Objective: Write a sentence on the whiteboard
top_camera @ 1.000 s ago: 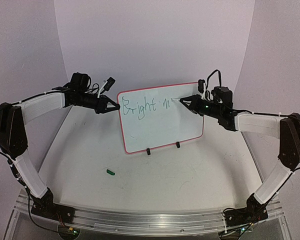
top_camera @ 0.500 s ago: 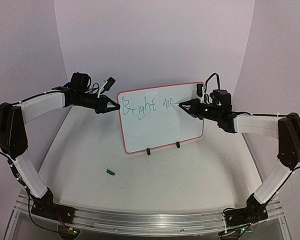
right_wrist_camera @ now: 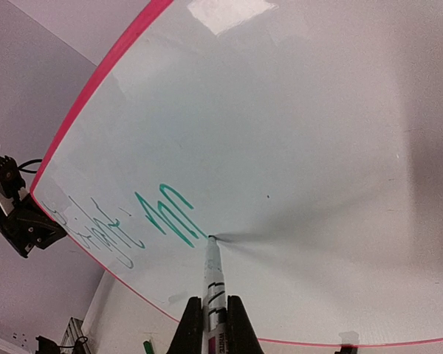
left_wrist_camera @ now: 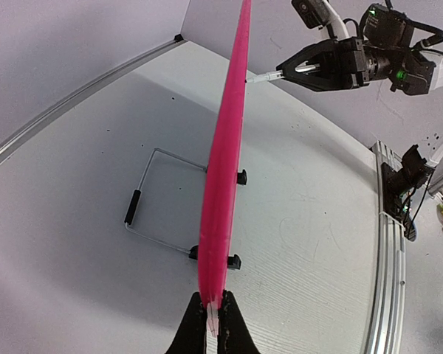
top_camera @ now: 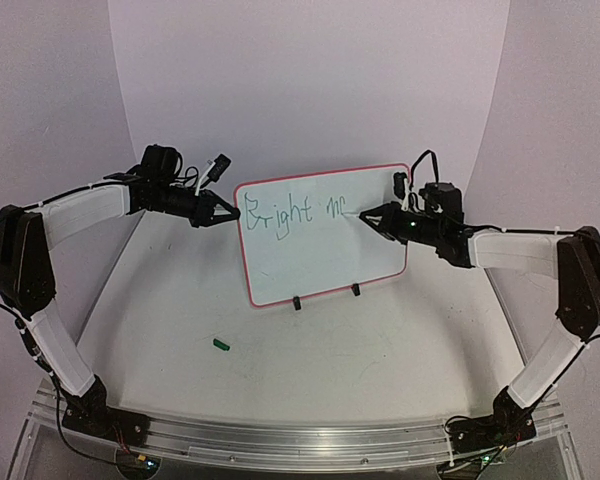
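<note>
Overhead, the whiteboard (top_camera: 320, 255) stands upright on two black clip feet on the table (top_camera: 380, 350), with green writing (top_camera: 280, 212) across its top. The left gripper (top_camera: 225, 213) pinches its left edge, and the right gripper (top_camera: 368, 214) holds a marker (top_camera: 352, 212) to its face. A small green object (top_camera: 220, 343) lies in front.

From the left wrist, both fingers (left_wrist_camera: 194, 330) are clamped on the pink rim.

From the right wrist, the fingers (right_wrist_camera: 236, 324) are closed around the marker, its tip touching the board beside the last green stroke.
</note>
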Action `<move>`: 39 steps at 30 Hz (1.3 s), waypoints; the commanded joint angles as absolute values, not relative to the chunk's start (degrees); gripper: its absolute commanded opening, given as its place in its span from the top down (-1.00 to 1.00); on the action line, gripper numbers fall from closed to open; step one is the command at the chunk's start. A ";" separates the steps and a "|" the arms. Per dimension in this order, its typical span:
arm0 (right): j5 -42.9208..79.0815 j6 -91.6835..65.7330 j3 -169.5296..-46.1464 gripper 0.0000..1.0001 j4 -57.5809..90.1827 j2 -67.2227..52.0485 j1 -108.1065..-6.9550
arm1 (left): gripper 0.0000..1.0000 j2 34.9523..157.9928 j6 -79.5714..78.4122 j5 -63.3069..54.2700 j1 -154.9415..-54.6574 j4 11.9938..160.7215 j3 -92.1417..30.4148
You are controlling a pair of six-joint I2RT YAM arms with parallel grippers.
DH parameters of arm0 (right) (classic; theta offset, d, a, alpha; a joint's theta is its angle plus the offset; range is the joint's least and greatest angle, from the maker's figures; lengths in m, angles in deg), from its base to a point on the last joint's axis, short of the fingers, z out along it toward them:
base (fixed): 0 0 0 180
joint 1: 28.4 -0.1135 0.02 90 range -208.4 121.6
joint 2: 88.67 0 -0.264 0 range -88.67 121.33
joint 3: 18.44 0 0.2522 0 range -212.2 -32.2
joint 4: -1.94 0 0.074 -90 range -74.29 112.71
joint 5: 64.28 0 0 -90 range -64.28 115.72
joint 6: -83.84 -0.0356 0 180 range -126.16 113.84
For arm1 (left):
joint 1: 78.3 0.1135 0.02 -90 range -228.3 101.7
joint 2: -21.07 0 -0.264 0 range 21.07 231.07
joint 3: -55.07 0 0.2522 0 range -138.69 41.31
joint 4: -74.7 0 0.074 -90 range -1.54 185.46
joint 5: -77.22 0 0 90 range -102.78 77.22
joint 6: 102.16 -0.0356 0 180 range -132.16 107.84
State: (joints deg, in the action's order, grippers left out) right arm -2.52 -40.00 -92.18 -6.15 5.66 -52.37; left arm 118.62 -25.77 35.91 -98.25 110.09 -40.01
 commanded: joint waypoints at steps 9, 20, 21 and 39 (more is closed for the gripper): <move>-0.90 -38.76 -97.08 1.00 -6.53 3.18 -51.98 | 1.00 117.19 -26.88 35.75 -99.22 113.28 -41.49; -0.33 -38.67 -96.90 1.00 -6.43 2.60 -51.99 | 1.00 117.18 -26.87 35.74 -99.22 113.35 -41.49; -0.26 -38.67 -96.89 1.00 -6.44 2.53 -51.99 | 1.00 117.20 -26.88 35.75 -99.22 113.35 -41.49; -4.66 -38.02 -96.04 1.00 -6.41 0.43 -51.98 | 1.00 117.16 -26.96 35.44 -99.22 113.32 -41.40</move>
